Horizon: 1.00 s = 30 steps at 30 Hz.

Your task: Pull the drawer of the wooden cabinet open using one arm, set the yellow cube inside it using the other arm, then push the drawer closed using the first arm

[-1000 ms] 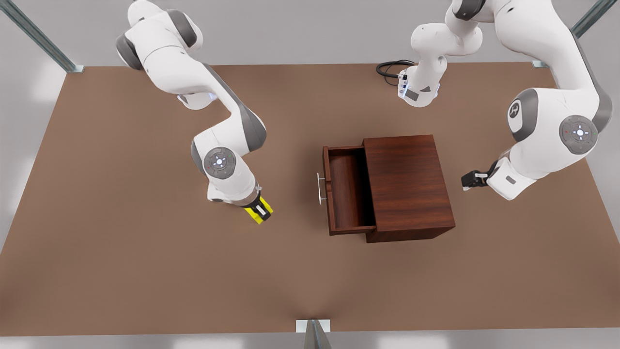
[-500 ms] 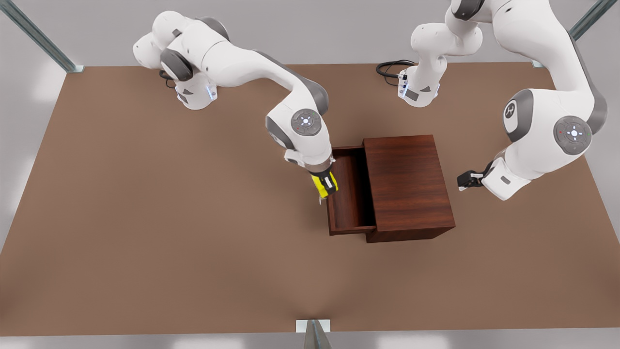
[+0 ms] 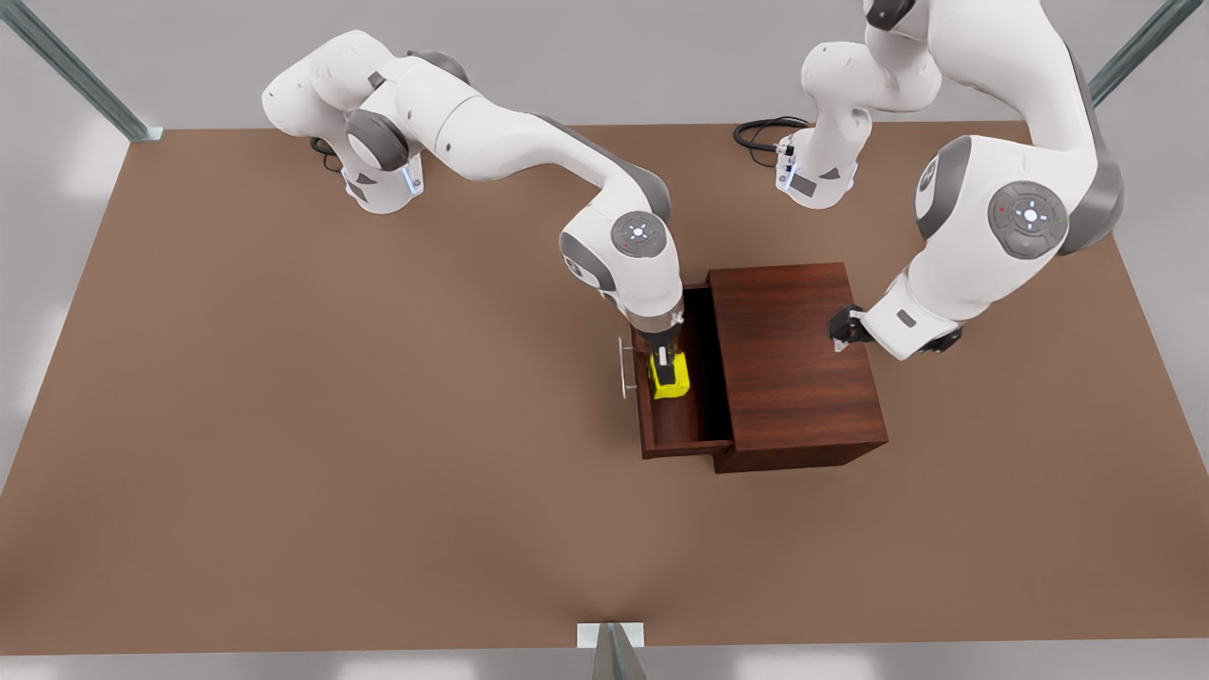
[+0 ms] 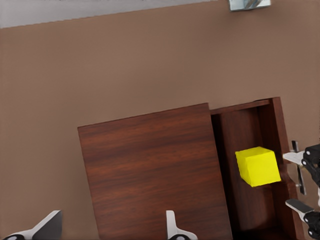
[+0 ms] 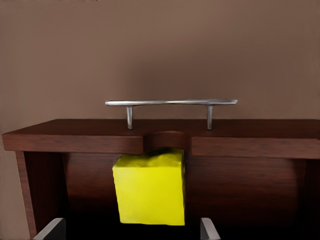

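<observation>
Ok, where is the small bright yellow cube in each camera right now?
Front view: small bright yellow cube in the open dark wooden drawer, under the right gripper; left gripper hovers over the wooden cabinet.
Left wrist view: cube in the drawer, between cabinet top and handle.
Right wrist view: cube centred, just behind the drawer's front panel.
Shared landmark: thin silver bar handle beside the cube.

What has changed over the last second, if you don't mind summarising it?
The right gripper carried the yellow cube from the table across into the open drawer and has opened around it. The left gripper moved from beside the wooden cabinet to above its top. The drawer and cabinet stayed put.
</observation>
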Each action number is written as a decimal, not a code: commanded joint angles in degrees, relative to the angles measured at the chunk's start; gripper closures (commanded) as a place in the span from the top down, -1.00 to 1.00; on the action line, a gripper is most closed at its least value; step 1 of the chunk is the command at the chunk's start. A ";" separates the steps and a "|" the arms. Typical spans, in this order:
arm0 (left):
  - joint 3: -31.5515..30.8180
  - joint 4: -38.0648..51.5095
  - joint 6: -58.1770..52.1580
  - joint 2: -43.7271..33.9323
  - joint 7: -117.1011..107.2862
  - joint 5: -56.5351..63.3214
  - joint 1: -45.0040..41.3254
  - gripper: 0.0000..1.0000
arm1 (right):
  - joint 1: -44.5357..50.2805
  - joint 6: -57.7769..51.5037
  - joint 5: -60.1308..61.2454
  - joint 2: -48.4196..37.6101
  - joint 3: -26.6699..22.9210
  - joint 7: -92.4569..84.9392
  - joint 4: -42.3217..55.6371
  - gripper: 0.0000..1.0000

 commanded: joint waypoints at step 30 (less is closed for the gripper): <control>0.58 22.65 24.08 37.79 -73.52 13.72 -34.73 1.00 | -49.76 -24.78 -1.63 -33.39 -3.36 -143.68 -33.45 1.00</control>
